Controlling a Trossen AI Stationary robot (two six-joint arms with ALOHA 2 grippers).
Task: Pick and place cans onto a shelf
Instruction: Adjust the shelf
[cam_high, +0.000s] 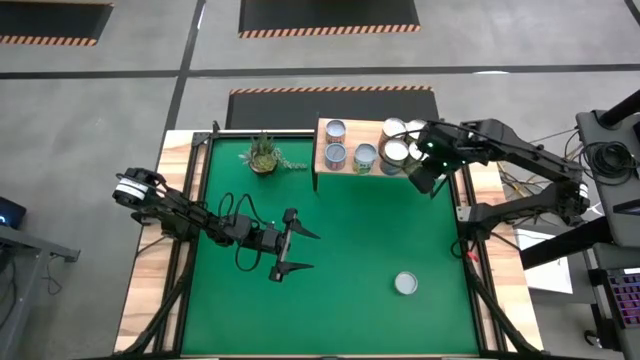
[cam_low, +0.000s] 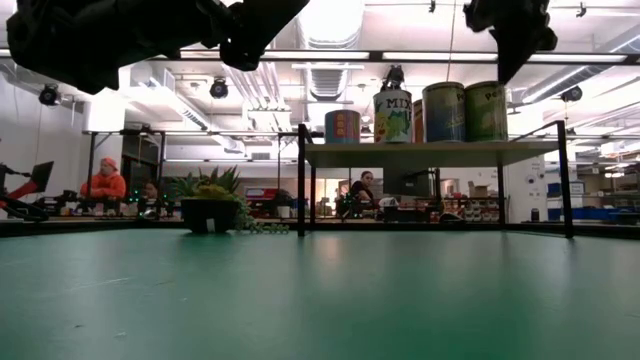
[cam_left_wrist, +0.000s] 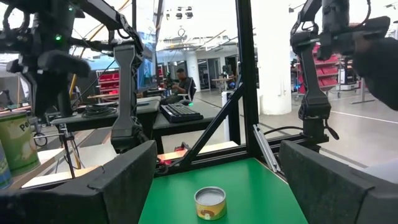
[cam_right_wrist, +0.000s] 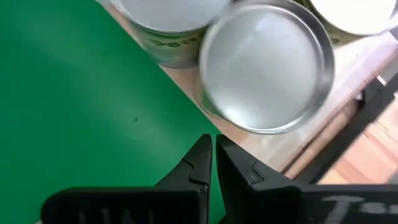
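Several cans with silver tops (cam_high: 365, 157) stand upright on the light-wood shelf (cam_high: 325, 140) at the table's far edge; the low view shows their labelled sides (cam_low: 443, 110) on the plank (cam_low: 430, 153). One more can (cam_high: 405, 283) stands on the green mat near the right front, also seen ahead in the left wrist view (cam_left_wrist: 210, 203). My left gripper (cam_high: 300, 250) hovers open over the mat, pointing toward that can and well short of it. My right gripper (cam_high: 425, 178) is shut, held above the shelf's right end, its tips (cam_right_wrist: 213, 155) just off a can's top (cam_right_wrist: 264, 68).
A small potted plant (cam_high: 263, 155) stands on the mat left of the shelf. Black frame posts (cam_left_wrist: 244, 74) rise at the table's edge. Bare green mat (cam_high: 350, 230) lies between the shelf and the lone can. People sit in the room beyond (cam_low: 105, 182).
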